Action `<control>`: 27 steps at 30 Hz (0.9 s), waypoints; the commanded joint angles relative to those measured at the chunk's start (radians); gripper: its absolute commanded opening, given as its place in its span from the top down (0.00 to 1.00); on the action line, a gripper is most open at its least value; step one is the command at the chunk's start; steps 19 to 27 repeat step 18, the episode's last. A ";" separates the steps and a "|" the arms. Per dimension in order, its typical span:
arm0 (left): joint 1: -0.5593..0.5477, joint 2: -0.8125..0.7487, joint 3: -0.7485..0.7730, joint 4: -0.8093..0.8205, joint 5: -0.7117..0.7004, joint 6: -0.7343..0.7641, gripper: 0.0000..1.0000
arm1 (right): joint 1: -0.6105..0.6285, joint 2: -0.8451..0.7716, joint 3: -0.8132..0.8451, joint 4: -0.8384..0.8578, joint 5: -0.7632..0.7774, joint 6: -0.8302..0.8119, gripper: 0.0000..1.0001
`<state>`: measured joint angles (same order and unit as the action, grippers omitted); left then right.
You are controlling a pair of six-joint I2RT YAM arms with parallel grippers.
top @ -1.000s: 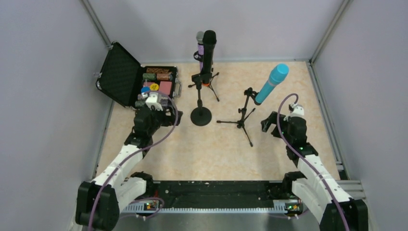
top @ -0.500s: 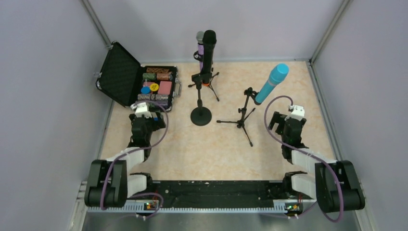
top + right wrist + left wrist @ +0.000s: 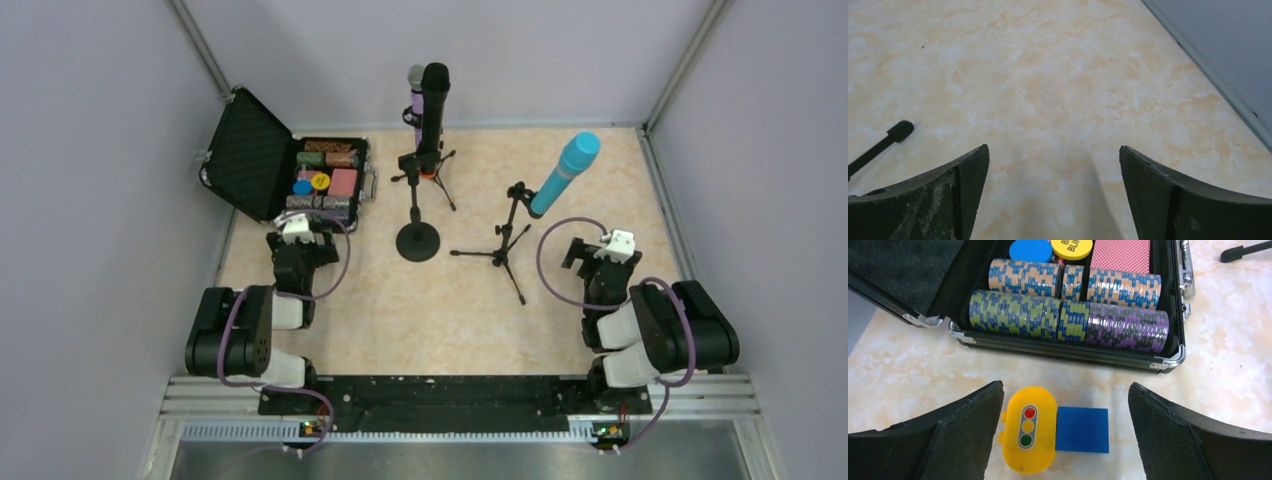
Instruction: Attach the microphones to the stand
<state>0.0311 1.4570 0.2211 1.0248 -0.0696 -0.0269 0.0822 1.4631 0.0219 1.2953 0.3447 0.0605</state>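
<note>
I am reading only "BLIN" on the yellow disc (image 3: 1071, 246) sitting in the open case (image 3: 1063, 349), the rest being cut off in my left wrist view. The yellow block (image 3: 1029, 429) lying on the tabletop before the case is showing a traffic-light sign: red, yellow, green.

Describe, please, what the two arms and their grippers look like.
The left arm and right arm have black joints, white links and a looping purple cable. The left gripper and right gripper have broad, curved dark fingers; the right one's are scuffed whitish.

Beige marbled tabletop (image 3: 460, 320), grey walls (image 3: 90, 200)
</note>
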 commanded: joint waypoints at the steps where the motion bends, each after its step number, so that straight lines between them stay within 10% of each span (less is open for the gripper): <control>1: 0.004 0.000 0.056 0.067 -0.013 0.017 0.01 | -0.004 -0.010 0.065 0.105 0.012 -0.016 0.01; 27: 0.004 0.005 0.092 0.005 -0.039 -0.001 0.01 | -0.005 -0.003 0.144 -0.034 0.037 -0.005 0.01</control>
